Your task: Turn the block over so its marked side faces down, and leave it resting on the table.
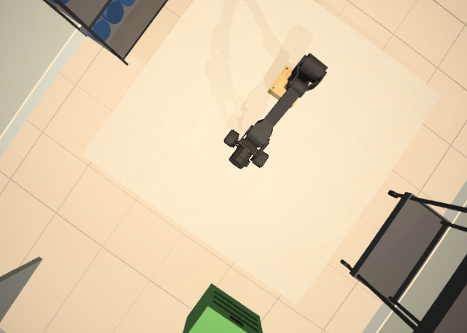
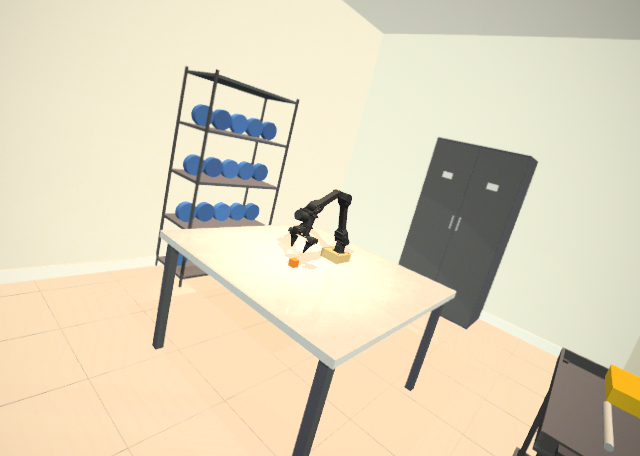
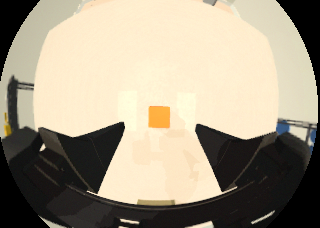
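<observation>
A small orange block [image 2: 293, 262] [image 3: 159, 116] rests on the pale table [image 2: 330, 306] [image 1: 211, 216] [image 3: 160, 53]. In the wrist view its top is plain orange, and no mark shows on the faces in view. My gripper [image 2: 298, 248] [image 3: 160, 126] is open and empty. It points down and hangs above the table over the block. In the wrist view the block lies centred between the fingertips and slightly beyond them. In the top view the wrist and gripper [image 1: 246, 148] hide the block. The marked side is hidden.
The arm's wooden base [image 1: 279, 82] [image 2: 336, 255] stands on the table behind the gripper. Off the table are a shelf rack [image 2: 235, 182] with blue drums, a dark cabinet [image 2: 465, 224], a cart [image 1: 401, 242] and a green box [image 1: 222, 320].
</observation>
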`<state>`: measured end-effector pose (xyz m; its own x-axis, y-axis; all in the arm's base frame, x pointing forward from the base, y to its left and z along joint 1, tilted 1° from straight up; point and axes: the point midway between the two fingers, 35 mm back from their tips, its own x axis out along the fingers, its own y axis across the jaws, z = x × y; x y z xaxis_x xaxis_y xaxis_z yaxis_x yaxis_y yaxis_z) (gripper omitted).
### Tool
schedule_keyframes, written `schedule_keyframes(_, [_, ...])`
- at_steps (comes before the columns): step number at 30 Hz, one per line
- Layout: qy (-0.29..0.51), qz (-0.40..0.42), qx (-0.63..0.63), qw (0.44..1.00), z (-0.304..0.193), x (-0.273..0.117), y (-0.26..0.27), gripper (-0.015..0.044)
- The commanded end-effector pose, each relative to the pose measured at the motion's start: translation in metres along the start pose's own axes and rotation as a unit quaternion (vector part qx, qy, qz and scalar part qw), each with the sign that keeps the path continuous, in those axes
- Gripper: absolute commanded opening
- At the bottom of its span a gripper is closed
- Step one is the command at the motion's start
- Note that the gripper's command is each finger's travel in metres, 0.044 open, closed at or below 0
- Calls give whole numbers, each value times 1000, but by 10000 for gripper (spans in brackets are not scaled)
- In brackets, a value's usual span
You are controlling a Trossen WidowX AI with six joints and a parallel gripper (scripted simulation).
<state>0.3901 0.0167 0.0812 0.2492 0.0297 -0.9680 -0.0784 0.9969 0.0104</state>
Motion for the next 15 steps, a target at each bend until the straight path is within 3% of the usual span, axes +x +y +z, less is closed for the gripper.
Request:
schedule_keyframes(1, [65,-2,-2,998,8,-3,1,440])
schedule_keyframes(5, [116,-2,-2,993,11,-6,1,440])
schedule_keyframes(10, [118,-3,-2,993,10,-7,-1,440])
schedule_keyframes(15, [118,-2,-2,993,2,27,-1,440])
